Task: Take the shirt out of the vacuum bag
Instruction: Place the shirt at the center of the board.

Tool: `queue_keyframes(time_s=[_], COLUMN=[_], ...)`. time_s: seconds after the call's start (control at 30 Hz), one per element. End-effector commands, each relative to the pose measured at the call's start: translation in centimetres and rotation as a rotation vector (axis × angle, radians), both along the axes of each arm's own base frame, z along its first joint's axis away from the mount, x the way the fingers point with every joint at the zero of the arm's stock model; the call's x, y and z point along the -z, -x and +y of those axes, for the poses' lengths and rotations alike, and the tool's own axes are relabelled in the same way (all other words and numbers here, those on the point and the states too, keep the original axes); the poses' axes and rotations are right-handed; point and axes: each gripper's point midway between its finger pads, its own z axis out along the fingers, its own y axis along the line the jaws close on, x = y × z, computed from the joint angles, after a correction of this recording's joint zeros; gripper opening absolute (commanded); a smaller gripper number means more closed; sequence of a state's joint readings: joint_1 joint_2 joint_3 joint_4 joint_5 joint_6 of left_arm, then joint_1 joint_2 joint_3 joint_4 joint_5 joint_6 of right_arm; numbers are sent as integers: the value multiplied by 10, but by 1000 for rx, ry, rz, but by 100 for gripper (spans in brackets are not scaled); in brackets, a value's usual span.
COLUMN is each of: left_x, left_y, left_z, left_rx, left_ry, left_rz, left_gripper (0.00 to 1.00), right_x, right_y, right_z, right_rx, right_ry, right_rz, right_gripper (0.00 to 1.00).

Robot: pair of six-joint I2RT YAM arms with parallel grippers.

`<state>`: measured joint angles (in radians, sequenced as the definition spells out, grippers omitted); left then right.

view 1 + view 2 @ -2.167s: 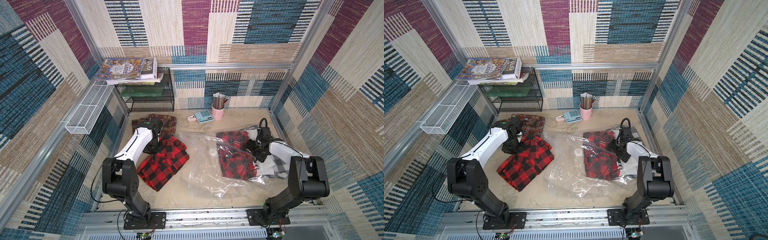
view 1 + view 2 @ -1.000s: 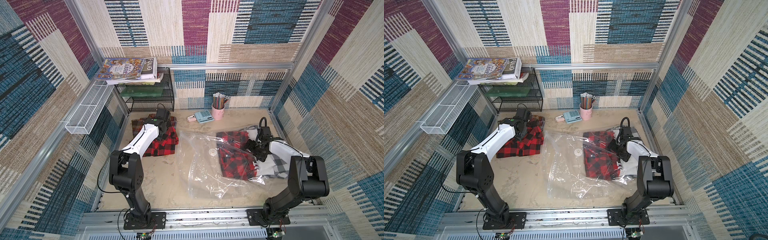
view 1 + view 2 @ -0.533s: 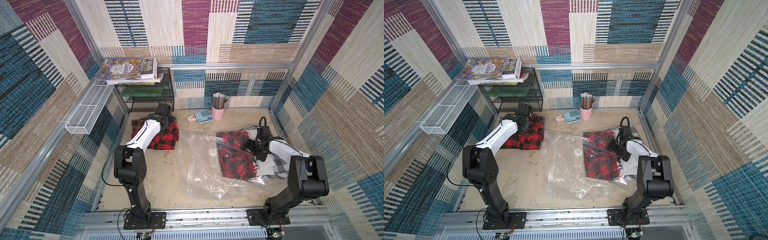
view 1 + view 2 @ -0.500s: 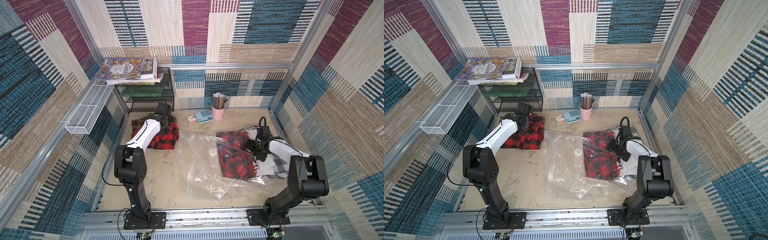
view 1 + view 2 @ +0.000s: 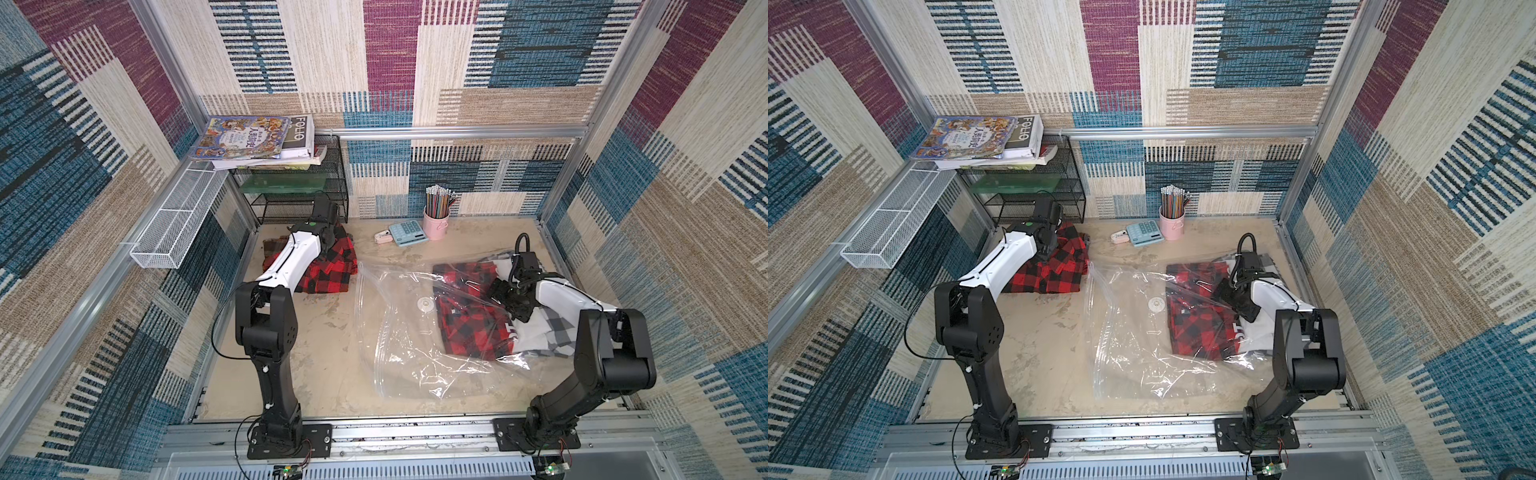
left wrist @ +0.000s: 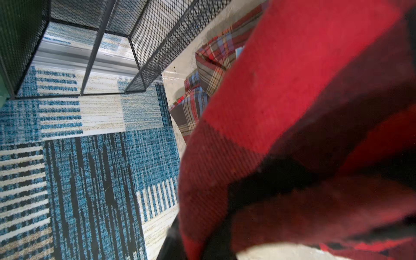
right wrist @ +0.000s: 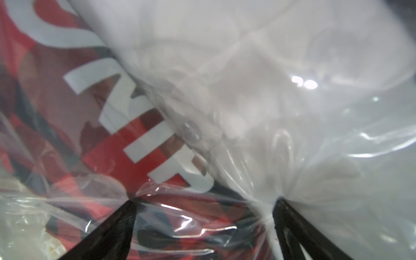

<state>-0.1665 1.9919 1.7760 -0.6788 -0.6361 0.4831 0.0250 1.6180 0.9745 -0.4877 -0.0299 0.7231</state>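
A red-and-black plaid shirt (image 5: 332,270) (image 5: 1059,274) lies outside the vacuum bag at the back left, on top of a darker plaid garment (image 6: 202,90). My left gripper (image 5: 328,239) (image 5: 1047,245) is shut on the shirt (image 6: 304,112), whose cloth hides most of the jaws in the left wrist view. The clear vacuum bag (image 5: 399,340) (image 5: 1133,345) with its white valve (image 5: 424,304) lies at centre right. Inside it are another red plaid shirt (image 5: 469,320) (image 7: 135,157) and a white-grey garment (image 5: 540,332). My right gripper (image 5: 510,297) (image 7: 202,225) stands open, both fingertips (image 7: 117,225) pressing on the bag's plastic.
A black mesh rack (image 5: 291,195) (image 6: 157,33) with books on top stands just behind my left gripper. A white wire basket (image 5: 174,224) hangs on the left wall. A pink pencil cup (image 5: 436,222), a calculator (image 5: 409,232) and a small pink item (image 5: 382,237) stand at the back.
My left arm has carried the plaid shirt from the table's left middle back onto the pile by the rack; it is still moving slowly. The right arm stayed still.
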Motion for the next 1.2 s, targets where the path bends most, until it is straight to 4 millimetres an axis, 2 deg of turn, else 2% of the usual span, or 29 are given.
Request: queue_keyframes(time_s=[0.0,0.3,0.43,0.47,0.6,0.67,0.7,0.8,0.87,1.03,1.17], left_x=[-7,20,26,25,10,-2,-9,-26,-35,-64,-74], left_y=[-14,-26,-31,-32,-34,-31,-28,-14,-1,35,74], left_z=[2,14,17,17,11,6,2,-8,-13,-20,-38], left_rx=[2,-33,-51,-57,-78,-75,-75,-73,-79,-107,-134], left_ry=[-6,2,5,7,46,72,92,167,222,358,554], left_rz=[-45,-14,-20,-23,-69,-97,-112,-144,-162,-201,-183], left_gripper=[0,0,0,4,31,71,76,78,89,90,90], right_x=[3,5,5,4,-1,-6,-9,-20,-28,-58,-93], right_y=[3,4,3,2,-1,-5,-6,-11,-14,-24,-34], right_z=[-1,2,5,6,13,17,20,25,28,32,55], right_rx=[-6,-19,-28,-31,-52,-65,-73,-92,-103,-147,-246], right_ry=[10,13,13,12,2,-3,-9,-18,-22,-18,-33], right_rz=[21,30,34,30,17,0,-6,-35,-55,-121,-198], right_gripper=[97,97,97,97,97,96,96,96,96,96,96])
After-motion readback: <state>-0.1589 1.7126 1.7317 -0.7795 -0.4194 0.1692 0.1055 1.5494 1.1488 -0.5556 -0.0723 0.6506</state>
